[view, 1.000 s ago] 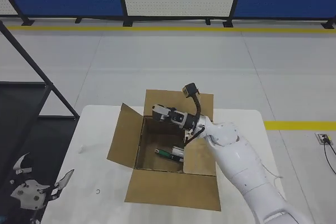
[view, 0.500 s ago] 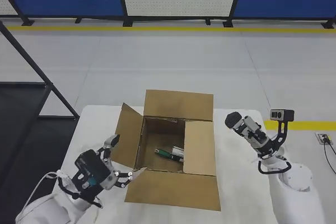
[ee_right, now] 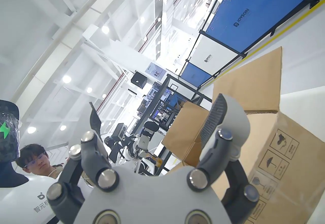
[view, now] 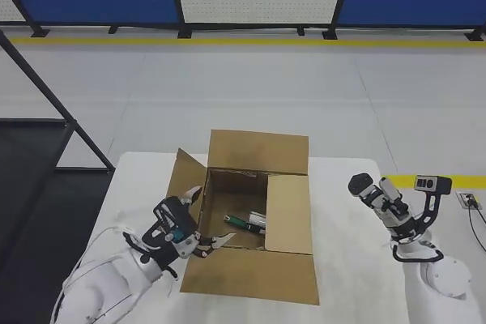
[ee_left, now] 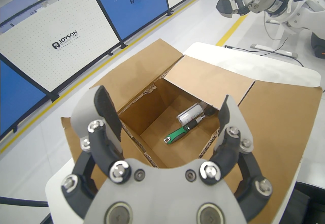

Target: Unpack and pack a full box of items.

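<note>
Start on the left. Your left claw (view: 209,217) hangs at the near-left corner of the box (view: 251,277), jaws spread wide and holding nothing. It sits just beside the upright left flap (view: 181,193), so come in over that edge rather than through it; a snagged finger would likely drag the whole box across the counter (view: 138,182).

In the left wrist view, the claw (ee_left: 164,99) looks at a slant into the open box (ee_left: 276,113). Two items lie on the box floor: a green-handled tool (ee_left: 177,133) and, touching it on the far side, a white bottle (ee_left: 191,113). The tool looks like the better pick, since its handle lies in open floor. Turn your wrist so the jaws straddle the handle across its width, go down until the pads nearly meet the cardboard, then close.

Further right, the right flap (view: 288,215) lies folded over part of the opening, and the bottle's far end tucks under it. Lift straight up and stay clear of that flap's edge.

Far right, your right claw (view: 360,185) is raised well apart from the box, jaws wide and empty (ee_right: 156,107). It could steady the box wall if it shifts.
</note>
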Action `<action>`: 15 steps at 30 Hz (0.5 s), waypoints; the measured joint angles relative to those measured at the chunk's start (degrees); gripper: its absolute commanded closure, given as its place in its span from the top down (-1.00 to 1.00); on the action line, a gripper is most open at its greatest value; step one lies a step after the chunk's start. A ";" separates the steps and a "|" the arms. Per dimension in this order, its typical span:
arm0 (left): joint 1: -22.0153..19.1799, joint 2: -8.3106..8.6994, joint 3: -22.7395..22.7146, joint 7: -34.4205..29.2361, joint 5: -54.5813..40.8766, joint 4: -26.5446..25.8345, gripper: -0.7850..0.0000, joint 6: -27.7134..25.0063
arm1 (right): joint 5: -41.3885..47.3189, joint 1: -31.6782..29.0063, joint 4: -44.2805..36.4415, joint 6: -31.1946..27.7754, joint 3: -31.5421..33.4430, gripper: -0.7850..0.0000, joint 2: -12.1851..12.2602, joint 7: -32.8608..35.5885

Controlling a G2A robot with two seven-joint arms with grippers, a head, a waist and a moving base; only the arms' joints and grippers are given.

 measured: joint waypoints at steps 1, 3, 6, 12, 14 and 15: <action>-0.74 -0.19 0.94 -0.10 -1.04 1.53 1.00 1.03 | 0.39 -0.20 -0.71 0.48 -0.34 1.00 0.03 -0.38; -2.87 -0.63 3.60 -1.60 -5.04 4.69 1.00 1.65 | 0.88 -0.54 -1.46 0.76 -0.23 1.00 0.20 -0.73; -8.74 -1.57 9.01 -7.36 -13.43 10.60 1.00 2.67 | 1.96 -1.57 -1.61 0.36 1.40 1.00 0.64 -1.02; -21.64 -4.34 18.87 -19.39 -35.26 24.52 1.00 9.30 | 4.83 -4.81 -1.20 -1.18 5.67 1.00 1.61 -0.39; -25.77 -5.24 21.05 -23.91 -43.10 29.06 1.00 12.59 | 5.92 -5.63 -0.85 -1.35 6.62 1.00 1.87 -0.32; -27.15 -5.40 21.59 -25.88 -45.26 30.27 1.00 13.38 | 6.30 -5.86 -0.67 -1.23 6.88 1.00 1.98 -0.31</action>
